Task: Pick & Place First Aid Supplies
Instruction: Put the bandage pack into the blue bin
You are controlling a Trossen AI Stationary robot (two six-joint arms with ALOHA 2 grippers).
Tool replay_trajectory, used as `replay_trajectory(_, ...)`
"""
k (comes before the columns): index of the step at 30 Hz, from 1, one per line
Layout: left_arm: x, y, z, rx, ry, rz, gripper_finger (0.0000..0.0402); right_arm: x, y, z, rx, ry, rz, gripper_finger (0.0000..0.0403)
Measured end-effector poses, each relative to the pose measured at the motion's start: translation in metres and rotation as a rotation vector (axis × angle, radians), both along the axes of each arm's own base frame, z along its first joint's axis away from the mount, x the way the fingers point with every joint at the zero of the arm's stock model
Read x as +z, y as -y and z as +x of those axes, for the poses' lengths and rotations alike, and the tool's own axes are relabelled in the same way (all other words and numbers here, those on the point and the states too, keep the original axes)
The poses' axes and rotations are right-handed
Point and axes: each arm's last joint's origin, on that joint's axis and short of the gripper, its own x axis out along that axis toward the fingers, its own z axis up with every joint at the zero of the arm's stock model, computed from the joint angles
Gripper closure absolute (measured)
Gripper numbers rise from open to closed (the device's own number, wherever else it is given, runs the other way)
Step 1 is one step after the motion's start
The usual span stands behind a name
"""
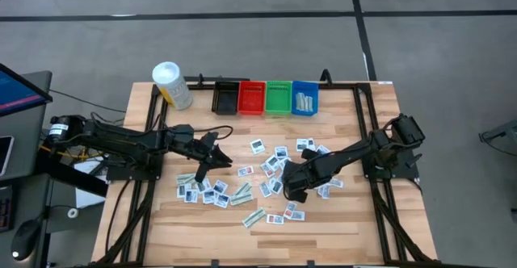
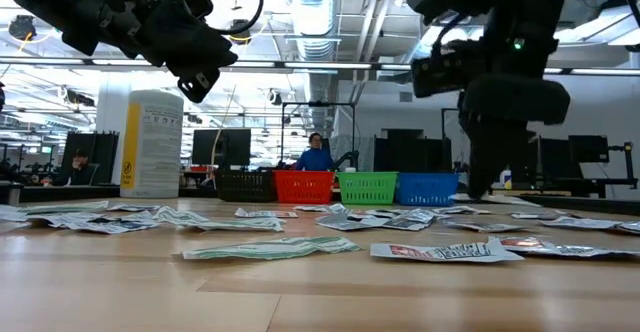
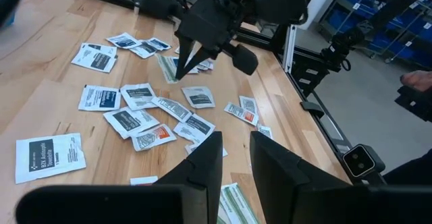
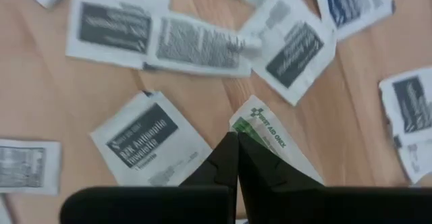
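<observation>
- The first aid supplies (image 1: 242, 189) are dozens of small flat white packets scattered across the middle of the wooden bench (image 1: 339, 219), from left of centre to right of centre.
- Most packets are squarish with a dark or blue printed block; a few are longer pale-green strips (image 1: 254, 217), and some show a bit of red print.
- In the low view the packets (image 2: 270, 247) lie flat and slightly crinkled on the wood.
- The right gripper (image 1: 296, 194) is down among the packets right of centre; its jaws are pressed together, their tips over a white packet with green print (image 4: 270, 137), but whether that packet is pinched cannot be told.
- The left gripper (image 1: 216, 157) hangs above the left part of the spread, jaws partly apart with nothing visible between them.
- At the far edge stand four small bins in a row: black bin (image 1: 225, 98), red bin (image 1: 251, 98), green bin (image 1: 278, 97), blue bin (image 1: 304, 97); the blue one holds some pale items.
- A white-capped yellow bottle (image 1: 172, 85) stands left of the bins.
</observation>
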Motion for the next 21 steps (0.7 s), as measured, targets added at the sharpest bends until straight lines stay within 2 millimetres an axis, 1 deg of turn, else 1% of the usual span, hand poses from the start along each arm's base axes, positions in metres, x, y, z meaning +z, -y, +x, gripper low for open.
replay_trajectory(5, 0.000, 0.000, 0.000, 0.000, 0.000, 0.000, 0.0325, 0.011, -0.001, 0.008, 0.043, 0.029, -0.007, 0.0403)
replay_trajectory(11, 0.000, 0.000, 0.000, 0.000, 0.000, 0.000, 0.0325, 0.021, 0.008, 0.016, 0.059, 0.035, -0.023, 0.0403)
replay_trajectory(16, 0.000, 0.000, 0.000, 0.000, 0.000, 0.000, 0.0325, 0.029, 0.023, 0.025, 0.097, 0.037, -0.042, 0.0403)
replay_trajectory(21, 0.000, -0.001, 0.000, 0.023, 0.000, 0.007, 0.0325, 0.037, 0.045, 0.034, 0.153, 0.033, -0.074, 0.0403)
